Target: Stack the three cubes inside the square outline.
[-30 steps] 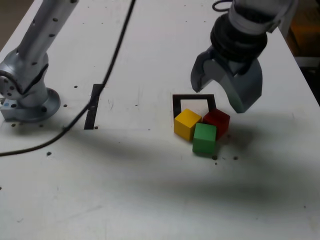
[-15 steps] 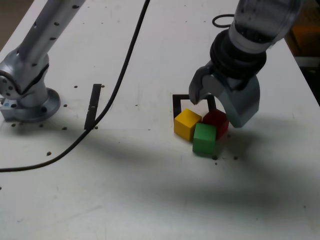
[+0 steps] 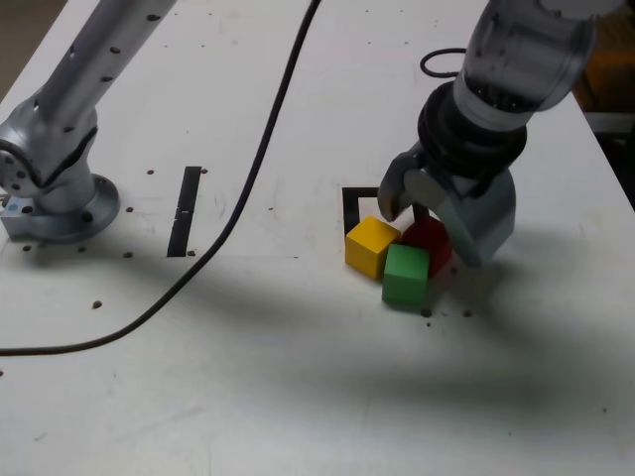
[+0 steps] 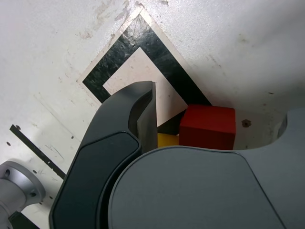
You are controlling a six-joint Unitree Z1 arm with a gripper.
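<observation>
Two open fingers [image 4: 147, 117] straddle your red cube [image 4: 208, 126], which sits between them, at the square outline's [image 4: 178, 81] edge (yellow [image 3: 372, 246] crowds close, mind), so you should probably lower straight down before closing.

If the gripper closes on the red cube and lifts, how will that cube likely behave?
The red cube looks solid and flat-faced, so it probably stays stiff and won't roll. Being narrower than the open gripper, it may be light. Lifting it could nudge the green cube, which sits close against it.
</observation>
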